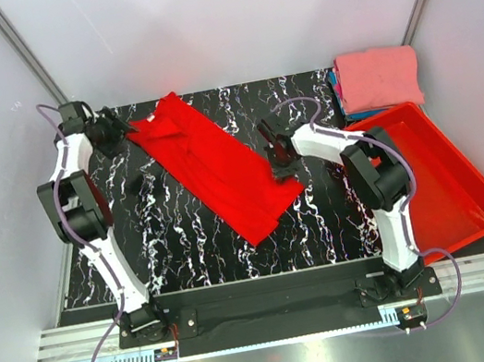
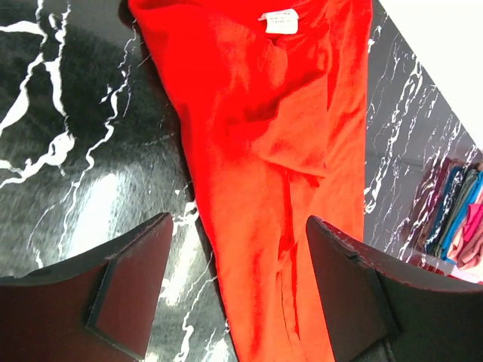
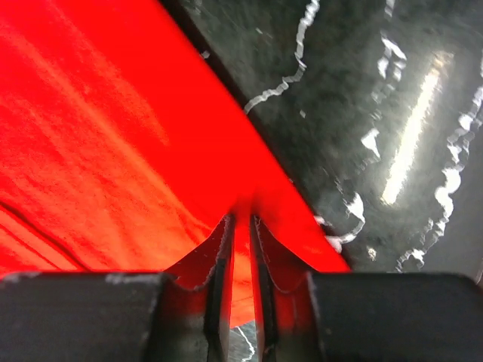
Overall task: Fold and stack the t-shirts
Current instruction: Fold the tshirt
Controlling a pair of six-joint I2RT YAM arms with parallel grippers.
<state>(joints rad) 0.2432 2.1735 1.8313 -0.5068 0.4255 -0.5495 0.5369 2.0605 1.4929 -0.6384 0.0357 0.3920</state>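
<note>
A bright red t-shirt point(image 1: 216, 167) lies folded into a long strip, running diagonally across the black marble table point(image 1: 186, 238). My left gripper point(image 1: 124, 134) hovers at its collar end with its jaws wide open. In the left wrist view the red cloth point(image 2: 279, 151) and its white neck label point(image 2: 278, 21) lie below the left gripper point(image 2: 240, 249), and nothing is held. My right gripper point(image 1: 282, 169) sits at the shirt's right edge near the hem. In the right wrist view its jaws point(image 3: 241, 226) stand nearly together with the red cloth point(image 3: 113, 136) beneath them.
A stack of folded t-shirts stands at the back right, salmon-pink point(image 1: 378, 77) on top and blue point(image 1: 340, 100) beneath; it also shows in the left wrist view point(image 2: 456, 226). A rigid red bin point(image 1: 447, 173) sits tilted off the table's right edge, beside the right arm.
</note>
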